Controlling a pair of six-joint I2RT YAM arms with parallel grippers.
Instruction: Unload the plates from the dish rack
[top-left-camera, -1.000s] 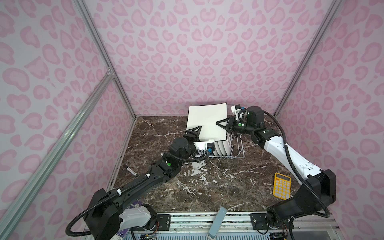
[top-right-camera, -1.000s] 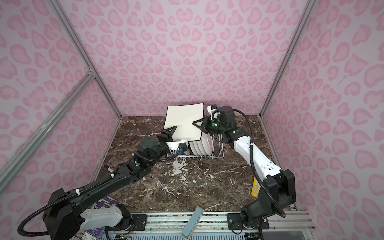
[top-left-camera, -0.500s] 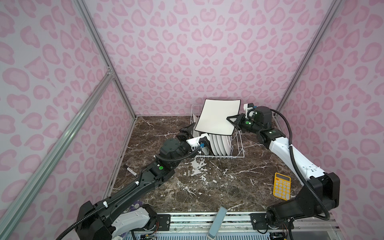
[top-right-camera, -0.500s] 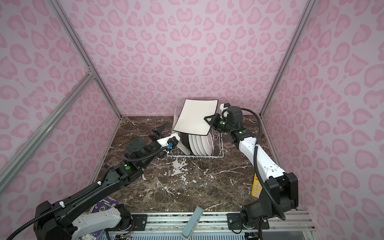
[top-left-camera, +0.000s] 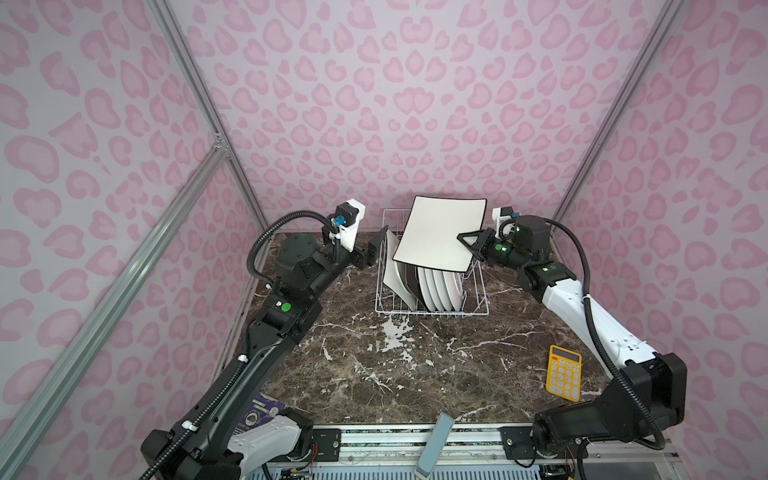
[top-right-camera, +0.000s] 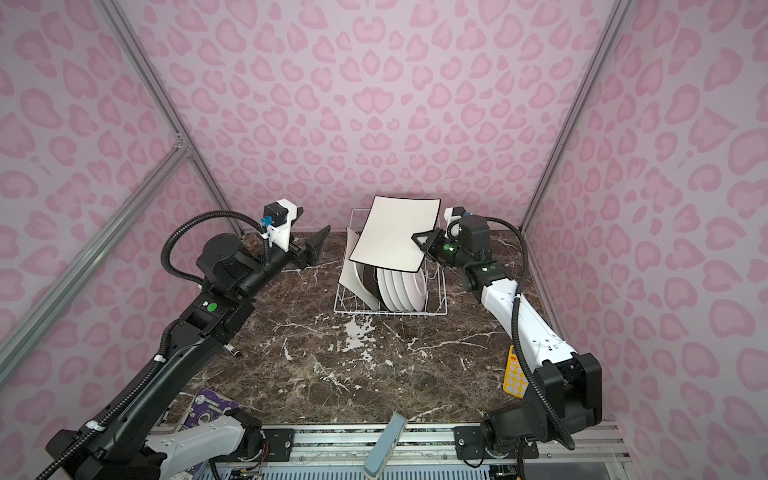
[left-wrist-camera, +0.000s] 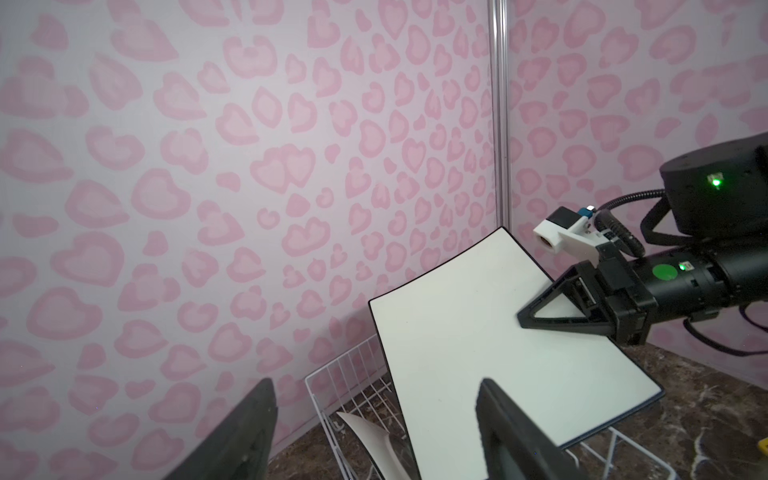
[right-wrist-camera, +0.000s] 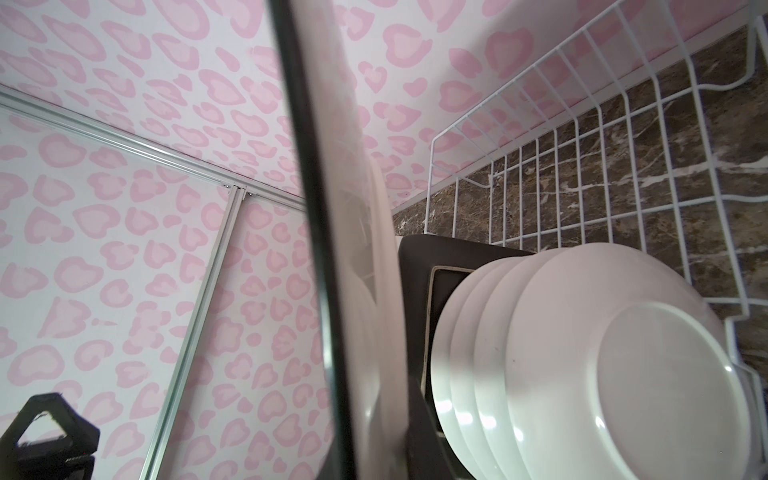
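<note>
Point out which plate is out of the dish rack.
The cream square plate gripped by the right hand, tilted above the rack. The other cream square plate, the dark brown one and the round white plates stand inside it.

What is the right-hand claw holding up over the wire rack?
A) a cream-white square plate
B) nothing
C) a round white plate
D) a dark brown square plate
A: the right gripper is shut on the edge of a cream-white square plate raised above the dish rack, where the round white plates and dark brown square plate stand.
</note>
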